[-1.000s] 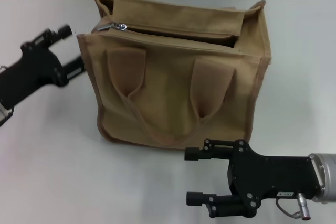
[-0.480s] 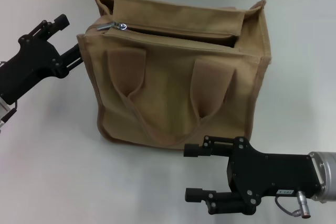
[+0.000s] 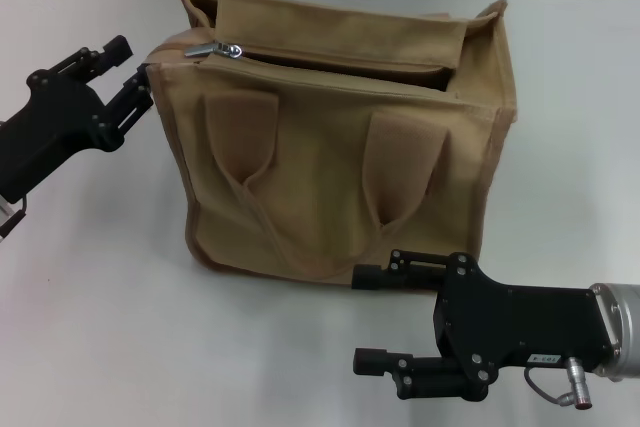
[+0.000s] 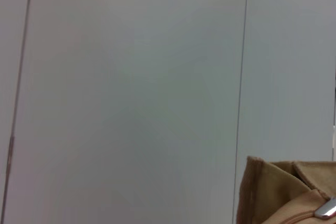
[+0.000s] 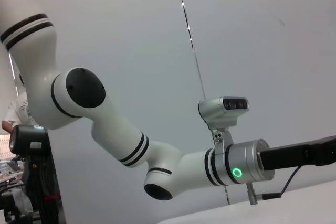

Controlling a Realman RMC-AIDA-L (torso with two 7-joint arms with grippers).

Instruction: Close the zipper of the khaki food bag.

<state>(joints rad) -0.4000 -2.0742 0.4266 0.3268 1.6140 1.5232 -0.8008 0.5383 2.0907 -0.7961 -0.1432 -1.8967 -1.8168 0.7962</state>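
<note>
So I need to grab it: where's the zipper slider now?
Head view: the zipper slider sits at the khaki food bag's top left corner, nearest the left gripper.

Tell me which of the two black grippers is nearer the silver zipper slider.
The left gripper, beside the khaki food bag's upper corner where the zipper's slider sits. The right gripper hangs low before the bag's front base, far from it.
</note>
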